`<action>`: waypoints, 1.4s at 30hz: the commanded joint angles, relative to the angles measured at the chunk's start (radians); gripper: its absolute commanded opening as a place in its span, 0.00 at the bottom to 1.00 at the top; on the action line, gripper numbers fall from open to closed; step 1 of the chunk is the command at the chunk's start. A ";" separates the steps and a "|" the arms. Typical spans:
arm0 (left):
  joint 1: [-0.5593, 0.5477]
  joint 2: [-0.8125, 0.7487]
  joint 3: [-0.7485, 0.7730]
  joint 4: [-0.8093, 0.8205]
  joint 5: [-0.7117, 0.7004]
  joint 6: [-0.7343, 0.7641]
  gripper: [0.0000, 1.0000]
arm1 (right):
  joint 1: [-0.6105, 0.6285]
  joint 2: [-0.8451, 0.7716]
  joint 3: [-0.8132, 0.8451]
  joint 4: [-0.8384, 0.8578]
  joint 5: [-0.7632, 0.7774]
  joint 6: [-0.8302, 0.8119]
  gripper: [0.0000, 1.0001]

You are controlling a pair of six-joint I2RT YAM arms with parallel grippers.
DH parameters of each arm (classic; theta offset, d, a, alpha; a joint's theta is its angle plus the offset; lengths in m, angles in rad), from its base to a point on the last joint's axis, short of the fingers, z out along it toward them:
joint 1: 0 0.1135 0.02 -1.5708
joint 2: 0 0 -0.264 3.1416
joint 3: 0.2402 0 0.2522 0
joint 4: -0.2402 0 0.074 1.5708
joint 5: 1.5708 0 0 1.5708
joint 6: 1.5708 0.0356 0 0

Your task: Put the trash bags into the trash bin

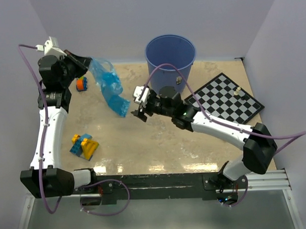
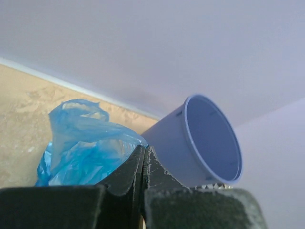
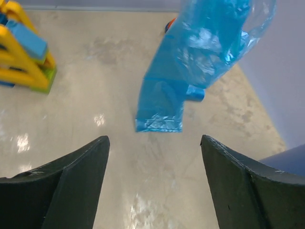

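From above, the left gripper (image 1: 89,61) is up at the far left of the table (image 1: 159,139), pinching the top of a blue bag (image 1: 107,83). The bag hangs down and to the right from it, outside the bin (image 1: 170,56), which stands upright at the far edge, well right of the bag. The right gripper (image 1: 136,106) sits mid-table, just beside the bag's lower end and pointing at it. It doesn't touch it. A chessboard (image 1: 225,99) lies to the right, a heap of blocks (image 1: 84,146) to the near left, and an orange toy (image 1: 81,83) sits beside the left arm.

From the left wrist, the left gripper (image 2: 144,155) has its 2 fingers (image 2: 128,174) pressed together, with the bag (image 2: 86,143) bunched just past the tips. Beyond it is the bin (image 2: 209,138), its mouth open.

From the right wrist, the right gripper (image 3: 153,138) is spread wide and holds nothing. The bag (image 3: 200,52) dangles ahead, its folded lower end clear of both fingers (image 3: 76,181). The blocks (image 3: 24,52) are at top left, and the bin (image 3: 286,157) shows at the lower right corner.
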 commanded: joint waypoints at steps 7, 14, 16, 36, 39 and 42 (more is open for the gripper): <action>0.006 0.059 0.212 -0.057 -0.072 -0.129 0.00 | 0.111 0.232 0.138 0.498 0.489 -0.163 0.83; 0.009 0.039 0.233 -0.056 -0.058 -0.107 0.00 | 0.078 0.352 0.275 0.529 0.521 -0.155 0.83; 0.007 0.036 0.236 -0.059 -0.058 -0.101 0.00 | 0.056 0.363 0.286 0.540 0.450 -0.125 0.83; 0.029 0.005 0.268 -0.079 -0.052 -0.098 0.00 | 0.029 0.475 0.441 0.467 0.249 -0.036 0.81; 0.033 -0.001 0.262 -0.083 -0.046 -0.087 0.00 | 0.029 0.528 0.503 0.492 0.335 -0.032 0.69; 0.048 -0.012 0.238 -0.091 -0.044 -0.072 0.00 | 0.025 0.542 0.519 0.498 0.367 -0.072 0.27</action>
